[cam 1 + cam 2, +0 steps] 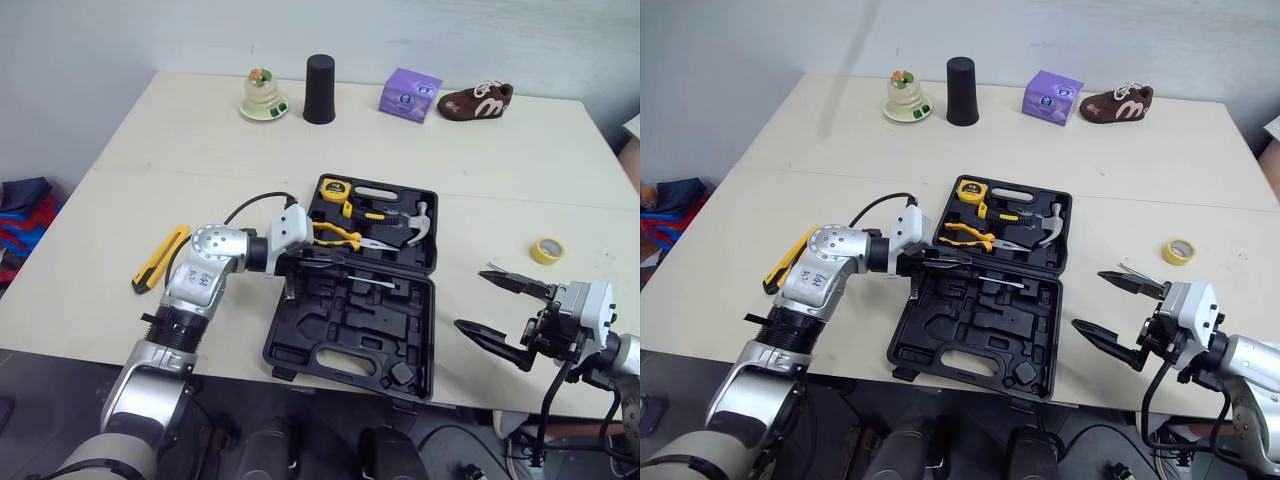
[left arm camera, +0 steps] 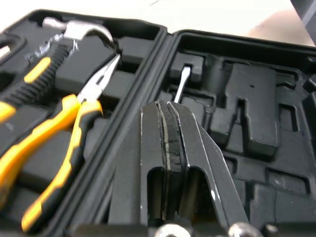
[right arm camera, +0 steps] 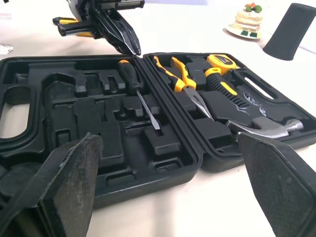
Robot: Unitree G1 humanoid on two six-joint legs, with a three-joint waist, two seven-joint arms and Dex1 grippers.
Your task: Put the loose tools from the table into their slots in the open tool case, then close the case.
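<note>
**Tool case** (image 1: 325, 345): open flat at table centre. The far half holds the hammer (image 1: 405, 228), pliers (image 1: 345, 238) and tape measure (image 1: 333, 188).
**Screwdriver** (image 3: 140, 96): lies in its slot in the near half, beside the hinge.
**Utility knife** (image 1: 160, 258): loose at left.
**Tape roll** (image 1: 546, 250): loose at right.
**Left gripper** (image 2: 167, 106): fingers pressed together, holding nothing, tips at the screwdriver's handle end. The forearm reaches in level from the left.
**Step, as judged:** seating the screwdriver. Press straight down on the handle until flush, clear of the pliers, or the lid may not shut.
**Right gripper** (image 1: 475, 298): spread wide, empty, hovering near-right of the case.
</note>
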